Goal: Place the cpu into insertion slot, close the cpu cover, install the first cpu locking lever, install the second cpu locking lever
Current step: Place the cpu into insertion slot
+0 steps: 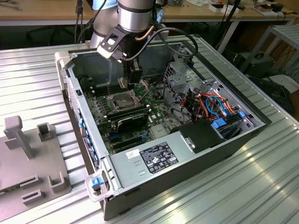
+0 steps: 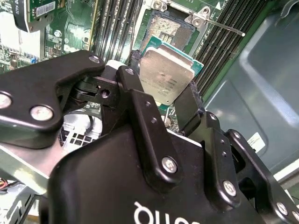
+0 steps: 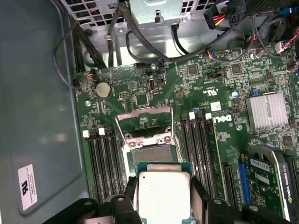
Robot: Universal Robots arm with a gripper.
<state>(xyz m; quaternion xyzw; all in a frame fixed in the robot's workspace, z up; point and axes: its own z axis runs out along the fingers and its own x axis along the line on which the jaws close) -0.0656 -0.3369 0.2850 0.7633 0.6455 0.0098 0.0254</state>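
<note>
The cpu (image 3: 163, 193) sits silvery top up, clamped by its two opposite edges between the fingers of the hand (image 2: 163, 79). It hangs just above the green motherboard (image 3: 201, 93), near the insertion slot (image 3: 152, 153) but not yet over it or in it. The slot lies open, its dark centre bare. The cpu cover (image 3: 143, 112) is swung back on its hinge at the slot's far side. In the second wrist view a thin locking lever (image 2: 224, 27) stands raised beside the slot. Long black memory slots (image 3: 105, 158) flank the slot on both sides. All of this lies inside an open computer case (image 1: 252, 135) on the ribbed metal counter (image 1: 233, 196).

The step in hand looks to be seating the chip. To do it well, I judge the chip should be kept level and squared to the slot's rim. It should come down straight, with no sideways slide or push on the contacts, and clear of the raised lever and the cover.
</note>
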